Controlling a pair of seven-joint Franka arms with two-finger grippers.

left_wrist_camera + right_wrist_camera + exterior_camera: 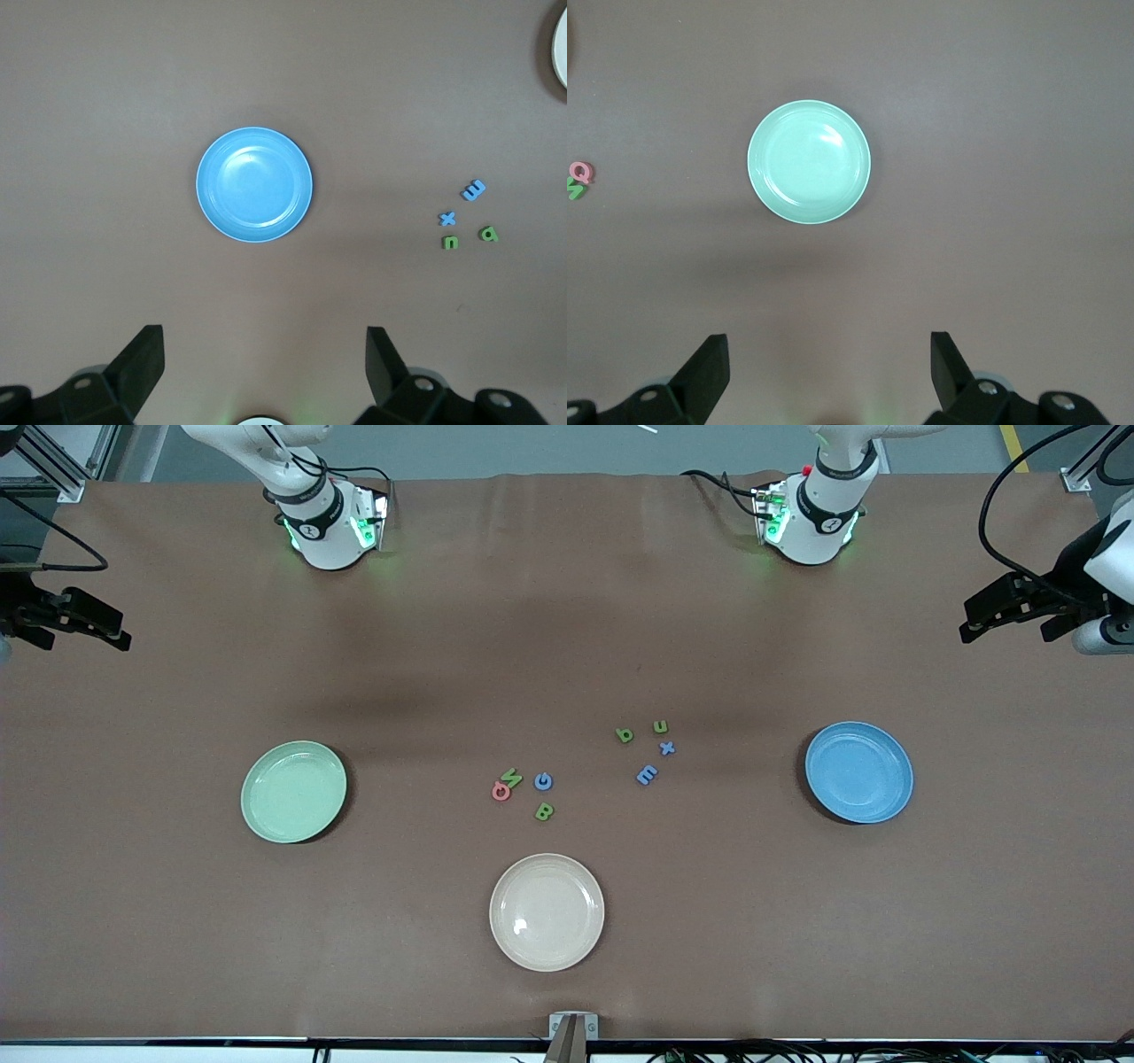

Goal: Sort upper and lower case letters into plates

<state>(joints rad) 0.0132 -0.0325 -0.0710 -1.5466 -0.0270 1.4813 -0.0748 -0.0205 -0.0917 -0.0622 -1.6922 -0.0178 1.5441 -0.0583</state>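
Foam-looking letters [542, 781] sit mid-counter, blue plate [858, 771] at 3 o'clock, green plate [293, 791] at 9. Light, tiny (pinch by the edges). Left gripper [264, 359] and right gripper [829, 359] hover, jaws apart.

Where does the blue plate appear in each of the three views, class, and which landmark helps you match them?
Front view: blue plate toward the left arm's end of the table.
Left wrist view: blue plate near the picture's middle.
Right wrist view: not in it.
Shared landmark: blue letter x.
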